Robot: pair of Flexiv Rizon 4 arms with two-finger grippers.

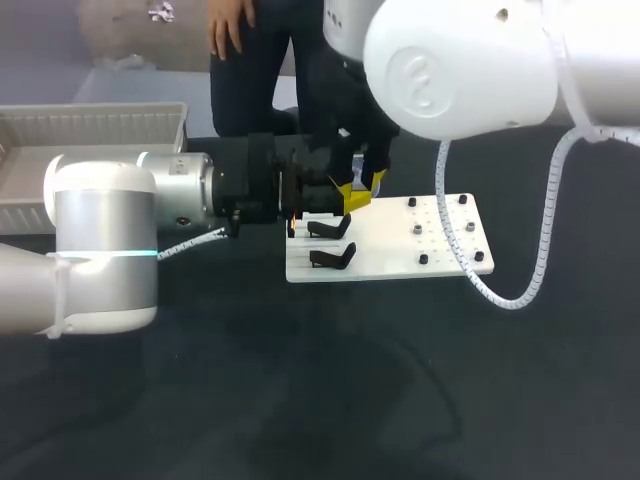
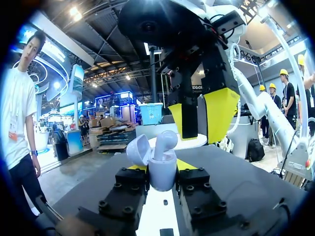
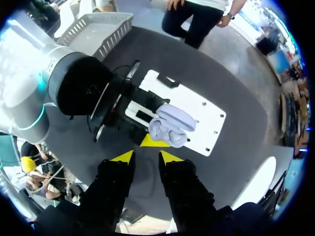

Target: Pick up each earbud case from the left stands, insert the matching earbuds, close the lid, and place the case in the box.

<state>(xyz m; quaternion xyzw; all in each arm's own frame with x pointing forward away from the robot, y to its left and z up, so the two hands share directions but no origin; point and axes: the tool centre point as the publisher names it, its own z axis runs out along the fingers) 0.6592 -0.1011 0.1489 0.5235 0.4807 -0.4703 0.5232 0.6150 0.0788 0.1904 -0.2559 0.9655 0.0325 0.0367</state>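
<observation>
Left wrist view: left gripper (image 2: 161,167) grasps the open earbud case (image 2: 162,178) over the white plate (image 1: 400,255); right gripper (image 2: 201,118) hangs just above, fingers parted, empty. Seen from the head view, the right gripper hides part of the case.

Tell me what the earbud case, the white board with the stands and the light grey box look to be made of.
Earbud case: likely smooth plastic, pale lilac, with a soft sheen on its open lid.
White board: rigid plastic or painted sheet, flat and matte; cannot tell which.
Light grey box: probably moulded plastic, its walls slotted.
</observation>
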